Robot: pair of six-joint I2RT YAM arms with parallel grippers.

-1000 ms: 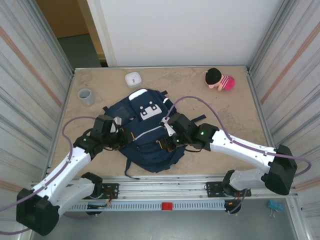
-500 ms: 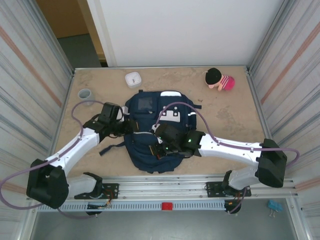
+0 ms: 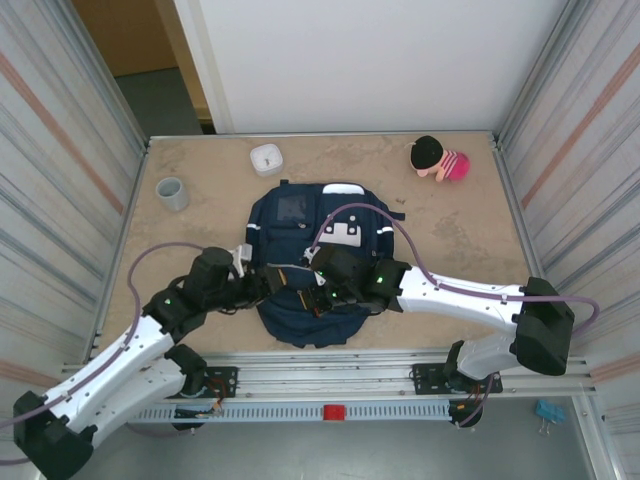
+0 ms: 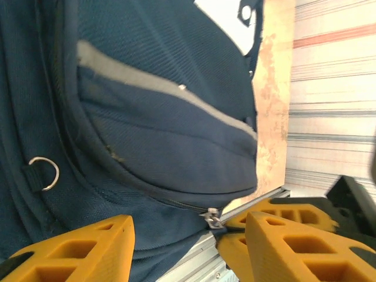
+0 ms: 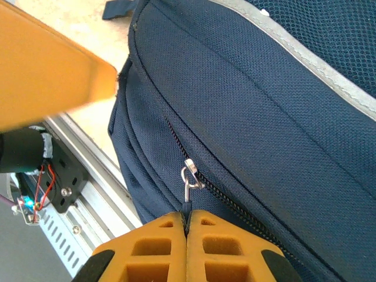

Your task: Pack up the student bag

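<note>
The student bag [image 3: 285, 240], navy with a white buckle patch, lies flat in the middle of the table, its bottom toward the front rail. My right gripper [image 3: 318, 298] is shut on the dark tab of a metal zipper pull [image 5: 189, 176] on the bag's lower edge, its tips [image 5: 188, 217] pressed together. My left gripper [image 3: 262, 282] stands open at the bag's lower left side. Between its orange fingers [image 4: 88, 247] I see bag fabric [image 4: 164, 117] and the same zipper pull [image 4: 212, 218], with neither finger closed on them.
A grey cup [image 3: 172, 193] stands at the back left, a small white container [image 3: 266, 159] behind the bag, and a pink plush doll [image 3: 440, 159] at the back right. The metal front rail [image 3: 330, 360] runs just under the bag's bottom edge. Ribbed walls close both sides.
The bag turned from tilted to lying straight. My left gripper has opened and drawn back toward the bag's lower left. The right gripper has stayed shut on the zipper pull.
</note>
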